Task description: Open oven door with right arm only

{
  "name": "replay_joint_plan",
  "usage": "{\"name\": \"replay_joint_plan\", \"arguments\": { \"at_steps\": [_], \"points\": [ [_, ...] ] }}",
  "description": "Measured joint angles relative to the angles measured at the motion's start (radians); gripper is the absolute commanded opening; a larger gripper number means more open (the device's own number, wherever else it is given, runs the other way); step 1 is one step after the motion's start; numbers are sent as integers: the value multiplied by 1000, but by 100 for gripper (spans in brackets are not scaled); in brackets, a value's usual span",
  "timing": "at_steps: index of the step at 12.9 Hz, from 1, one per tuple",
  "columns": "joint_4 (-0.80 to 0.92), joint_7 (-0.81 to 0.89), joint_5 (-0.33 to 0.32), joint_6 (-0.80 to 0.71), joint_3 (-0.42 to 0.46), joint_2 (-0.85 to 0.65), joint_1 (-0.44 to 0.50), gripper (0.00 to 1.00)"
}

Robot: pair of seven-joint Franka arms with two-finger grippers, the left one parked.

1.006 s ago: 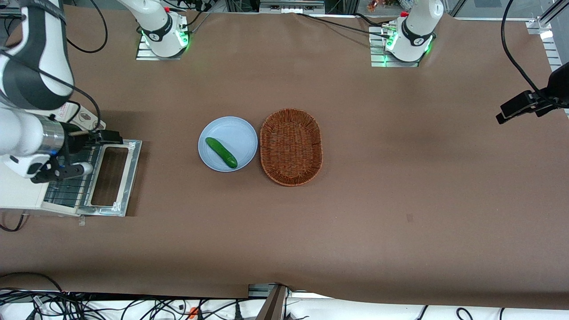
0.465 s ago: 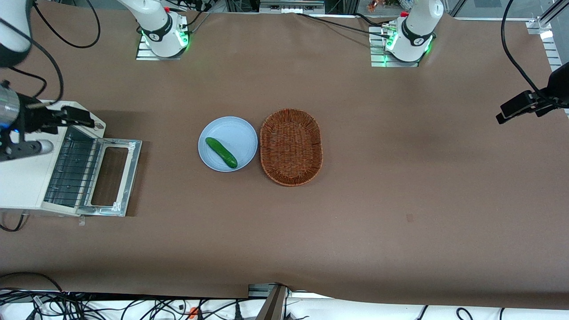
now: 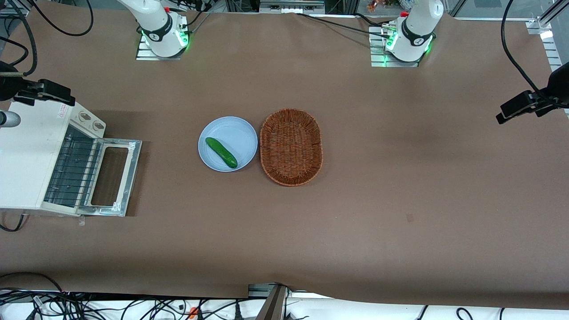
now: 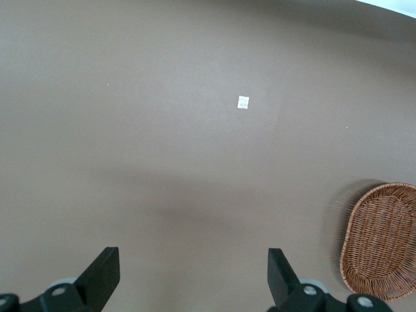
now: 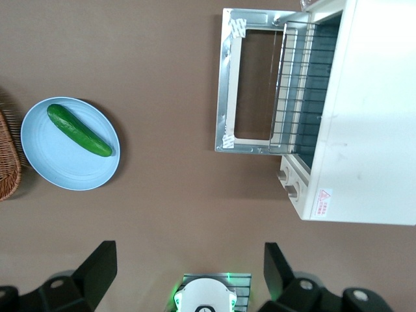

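Boxy cream-white toaster oven [image 3: 26,160] sits at the working arm's end of the brown paper-covered tabletop [image 3: 400,178]. Its cream-framed oven door [image 3: 113,178] with the dark glass window is swung fully down and lies flat on the tabletop in front of the oven cavity, shiny metal inner frame facing up. The wire rack [image 3: 71,171] shows inside the open mouth. Two round knobs [image 3: 91,121] sit on the oven's front panel, beside the opening, farther from the front camera than the rack.

The black two-finger pincer [image 3: 42,92] of the large white right arm hangs above the oven's corner nearest the arm bases, clear of the door and touching nothing. In the right wrist view its two black fingers [image 5: 97,270] stand wide apart with nothing between them: pincer released. That same view looks straight down on the open door [image 5: 250,84], the oven top [image 5: 377,110] and the plate.

Nearer the middle of the tabletop, a round pale-blue plate [image 3: 235,133] carries a dark green cucumber [image 3: 221,152] lying diagonally on it. Just beside the plate, toward the parked arm's end, is an oval brown wicker basket [image 3: 291,146]; the two rims are very close, contact not discernible.
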Motion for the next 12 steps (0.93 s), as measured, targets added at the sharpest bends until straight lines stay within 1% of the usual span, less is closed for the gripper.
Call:
{"name": "replay_joint_plan", "arguments": {
  "at_steps": [4,12],
  "points": [
    [-23,2,-20,0,0,-28,-12,100],
    [-10,2,-21,17,1,-32,-10,100]
  ]
}}
